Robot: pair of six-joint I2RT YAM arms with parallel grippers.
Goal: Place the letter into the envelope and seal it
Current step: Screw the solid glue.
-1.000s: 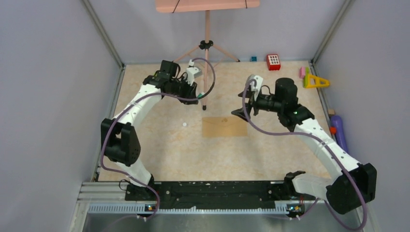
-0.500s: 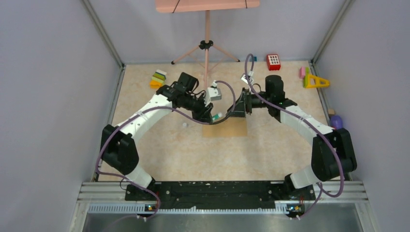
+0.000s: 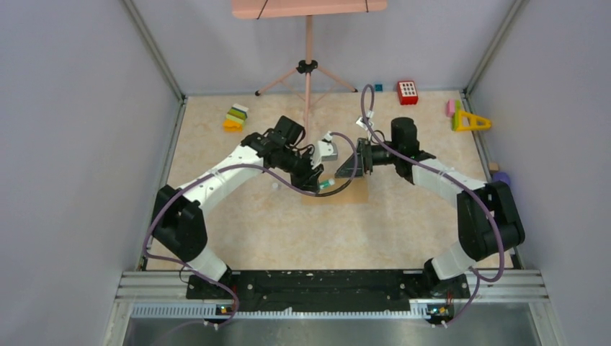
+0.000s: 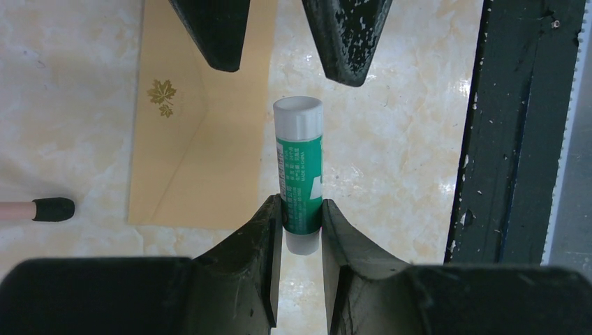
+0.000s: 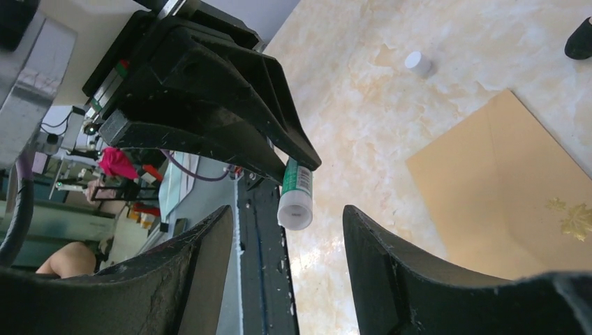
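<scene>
One green-and-white cylindrical glue stick is clamped in the left pincer; the right pincer gapes just short of its white base. Brown kraft-paper envelope lies flat on the counter, at the stick's 9 o'clock.

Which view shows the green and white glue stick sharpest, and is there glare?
Left wrist view: green and white glue stick sharp, label print visible; pale glare on the glossy marble table. Top view: stick tiny, no detail.
</scene>
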